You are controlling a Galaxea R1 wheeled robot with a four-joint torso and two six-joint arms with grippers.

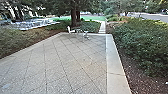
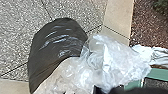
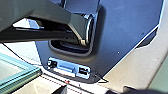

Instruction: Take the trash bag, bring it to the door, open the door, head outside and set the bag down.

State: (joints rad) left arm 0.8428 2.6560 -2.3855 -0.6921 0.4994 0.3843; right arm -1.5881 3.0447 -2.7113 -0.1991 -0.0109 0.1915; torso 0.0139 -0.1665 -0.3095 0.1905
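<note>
The trash bag shows in the left wrist view, with a dark, rounded body [image 2: 57, 42] and bunched clear plastic [image 2: 112, 58] beside it, above speckled paving. My left gripper [image 2: 100, 89] is shut on the clear plastic at that view's edge; folds of it hide most of the grip. In the right wrist view a small dark part of my right gripper [image 3: 60, 90] shows, with no bag at it. A green frame [image 2: 160, 74] shows near the bag, and a similar pale green frame [image 3: 22, 78] in the right wrist view; whether either belongs to the door I cannot tell.
Paving [image 1: 55, 67] stretches ahead outdoors, bordered by a pale concrete strip [image 1: 115, 65]. Bushes [image 1: 145, 45] and mulch [image 1: 140, 82] lie to the right, more planting [image 1: 20, 40] to the left. A white chair [image 1: 70, 30] stands at the far end, before a tree [image 1: 75, 15].
</note>
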